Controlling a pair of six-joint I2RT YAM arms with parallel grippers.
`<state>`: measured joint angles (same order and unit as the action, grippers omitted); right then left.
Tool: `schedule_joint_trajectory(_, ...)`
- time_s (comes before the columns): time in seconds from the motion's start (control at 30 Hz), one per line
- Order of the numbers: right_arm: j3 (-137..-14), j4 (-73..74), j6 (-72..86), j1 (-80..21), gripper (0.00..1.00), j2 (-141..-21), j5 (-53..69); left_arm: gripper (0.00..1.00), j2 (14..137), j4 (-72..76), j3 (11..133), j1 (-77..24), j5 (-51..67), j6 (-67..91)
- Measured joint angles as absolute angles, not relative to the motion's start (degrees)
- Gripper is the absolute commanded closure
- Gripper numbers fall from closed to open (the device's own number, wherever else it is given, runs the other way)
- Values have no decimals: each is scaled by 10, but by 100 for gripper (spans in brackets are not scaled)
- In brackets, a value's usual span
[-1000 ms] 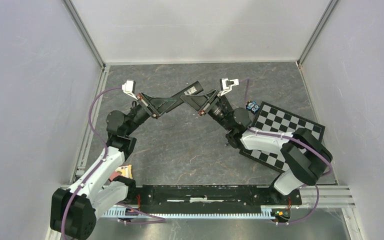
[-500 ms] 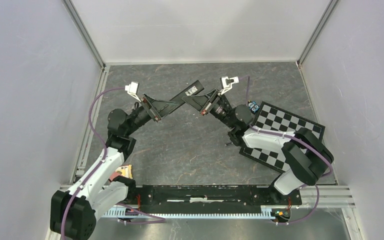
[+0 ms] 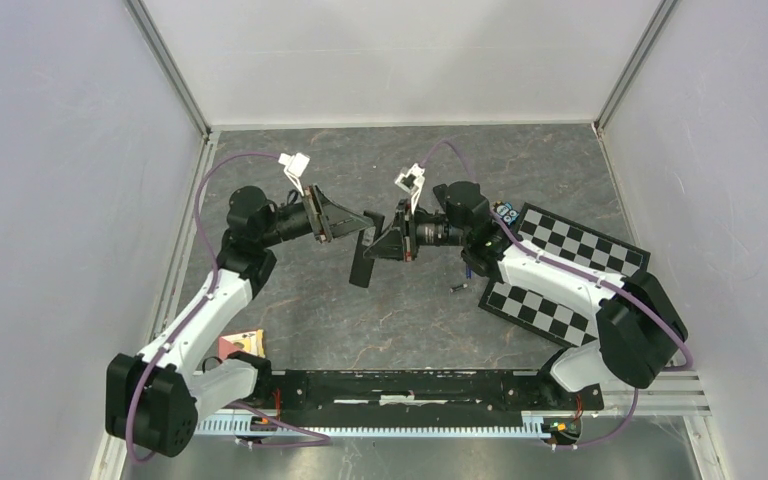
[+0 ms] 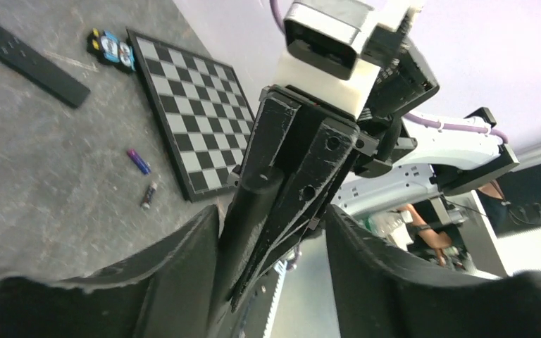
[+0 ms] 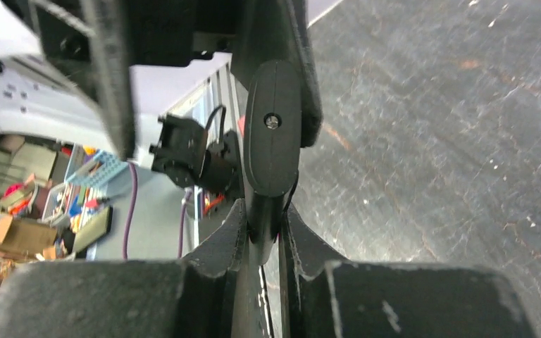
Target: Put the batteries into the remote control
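right gripper point(image 5: 263, 215) clamps remote control point(image 3: 362, 265) – left gripper point(image 4: 271, 220) spread around it

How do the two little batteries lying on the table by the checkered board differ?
The purple battery is brightly coloured; the dark battery is black with silver. The purple battery slants one way, the dark battery the other. Both lie flat on the table, apart, beside the checkered board.

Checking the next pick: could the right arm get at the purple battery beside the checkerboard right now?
Probably not yet: the right pincer is shut on the remote, so its jaws are taken. The purple battery lies uncovered on the table.
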<state>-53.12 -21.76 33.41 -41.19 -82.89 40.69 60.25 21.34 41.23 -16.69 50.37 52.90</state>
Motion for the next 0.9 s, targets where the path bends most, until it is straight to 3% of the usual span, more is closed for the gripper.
schedule_joint_trajectory(0.27,-531,-170,281,-412,100,-833,491,64,641,189,415,-186,562,508)
schedule_joint_trajectory(0.47,-531,-175,291,-412,100,-835,537,69,643,187,415,-192,592,500)
schedule_joint_trajectory(0.5,-531,-177,295,-412,100,-835,545,74,643,187,415,-195,595,498)
schedule_joint_trajectory(0.57,-531,-180,306,-412,100,-837,560,96,643,190,415,-201,599,493)
schedule_joint_trajectory(0.63,-531,-183,322,-411,100,-839,578,98,643,196,415,-206,605,478)
schedule_joint_trajectory(0.67,-531,-184,331,-409,94,-839,585,98,643,198,416,-208,607,471)
schedule_joint_trajectory(0.73,-531,-187,338,-407,64,-839,588,98,643,198,417,-210,603,468)
schedule_joint_trajectory(0.8,-526,-203,347,-406,42,-838,578,98,643,196,420,-211,588,468)
schedule_joint_trajectory(0.9,-495,-255,364,-406,26,-823,520,98,643,190,422,-225,538,479)
